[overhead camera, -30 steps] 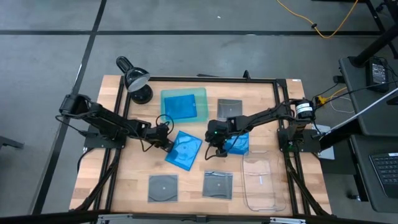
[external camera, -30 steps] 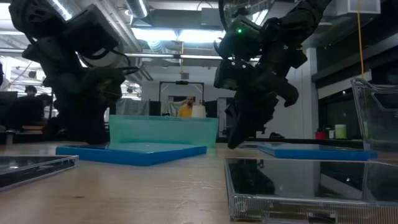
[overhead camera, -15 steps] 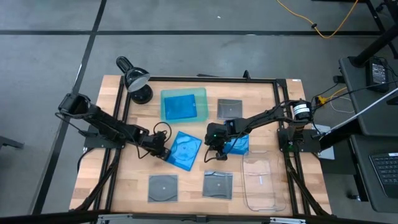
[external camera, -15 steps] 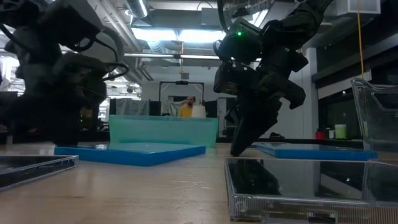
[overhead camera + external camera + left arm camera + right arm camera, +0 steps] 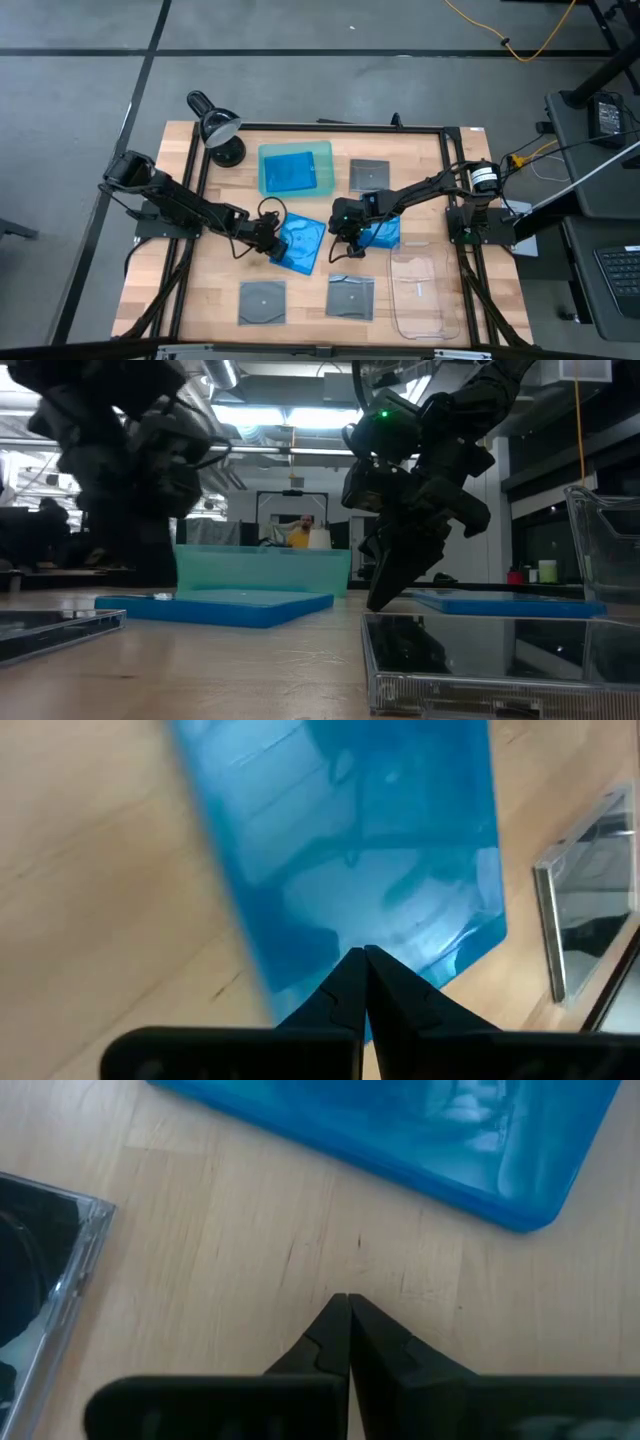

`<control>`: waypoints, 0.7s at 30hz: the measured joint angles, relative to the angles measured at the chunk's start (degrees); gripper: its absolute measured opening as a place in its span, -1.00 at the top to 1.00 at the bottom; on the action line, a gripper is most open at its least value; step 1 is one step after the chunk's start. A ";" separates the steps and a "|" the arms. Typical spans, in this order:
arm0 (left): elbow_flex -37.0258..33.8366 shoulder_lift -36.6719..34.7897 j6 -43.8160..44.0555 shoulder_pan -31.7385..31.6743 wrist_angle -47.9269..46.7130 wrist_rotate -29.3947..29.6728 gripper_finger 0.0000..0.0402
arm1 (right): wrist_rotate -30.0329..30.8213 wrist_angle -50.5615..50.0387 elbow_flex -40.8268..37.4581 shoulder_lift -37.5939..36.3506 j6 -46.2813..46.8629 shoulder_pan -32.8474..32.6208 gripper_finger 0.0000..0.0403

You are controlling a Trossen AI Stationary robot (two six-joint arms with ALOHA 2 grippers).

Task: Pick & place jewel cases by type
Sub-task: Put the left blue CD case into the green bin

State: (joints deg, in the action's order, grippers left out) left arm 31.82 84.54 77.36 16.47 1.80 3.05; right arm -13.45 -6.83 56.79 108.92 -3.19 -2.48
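A blue jewel case (image 5: 300, 242) lies flat and askew at mid-table. My left gripper (image 5: 274, 240) is shut, its tips over the case's left part (image 5: 330, 870). A second blue case (image 5: 384, 234) lies flat to the right, under my right arm. My right gripper (image 5: 345, 248) is shut and points down at bare wood (image 5: 300, 1250) between the two blue cases. A third blue case (image 5: 290, 170) lies in the green tray (image 5: 322, 172). Grey-clear cases lie flat at the back (image 5: 368, 174) and near the front edge (image 5: 262, 300) (image 5: 351, 296). My left gripper's shut tips (image 5: 360, 958) slant down from the table's left onto the top face of the middle blue case (image 5: 400, 920), near its left edge. I cannot tell whether they touch it. My right gripper's shut tips (image 5: 347, 1302) stand at the wood; contact cannot be told.
A clear plastic tray (image 5: 418, 290) stands at the front right. A black desk lamp (image 5: 220, 130) sits at the back left corner. A black frame (image 5: 340, 127) runs round the table. Bare wood lies at the front left.
My left gripper has gone toward the table's near edge and then its right edge, from beside the middle blue case to over its left part, staying shut. My right gripper has kept its place.
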 joint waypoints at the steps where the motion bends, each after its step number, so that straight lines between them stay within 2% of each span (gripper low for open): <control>1: 0.80 0.79 -1.37 -0.18 -0.32 -0.05 1.00 | 0.04 0.00 -0.02 0.00 -0.05 -0.02 0.96; 4: 3.36 1.30 -4.90 -0.88 -3.52 0.15 0.99 | -0.04 -0.02 -0.04 0.02 -0.05 -0.02 0.97; 10: 7.07 -2.34 -9.35 -3.15 -14.93 0.53 1.00 | -0.75 -0.03 -0.06 0.07 -0.65 0.02 0.97; 15: 7.10 -3.06 -8.56 -2.00 -23.89 0.37 0.99 | -1.18 -0.02 -0.06 0.11 -1.58 0.29 0.97; 21: 6.23 -2.78 -5.60 0.51 -24.76 0.02 0.99 | -1.37 0.14 -0.09 0.11 -1.58 0.44 0.97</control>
State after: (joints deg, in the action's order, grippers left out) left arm 38.05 81.76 71.75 16.98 -22.96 3.08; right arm -14.82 -6.69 56.71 109.03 -4.78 -2.04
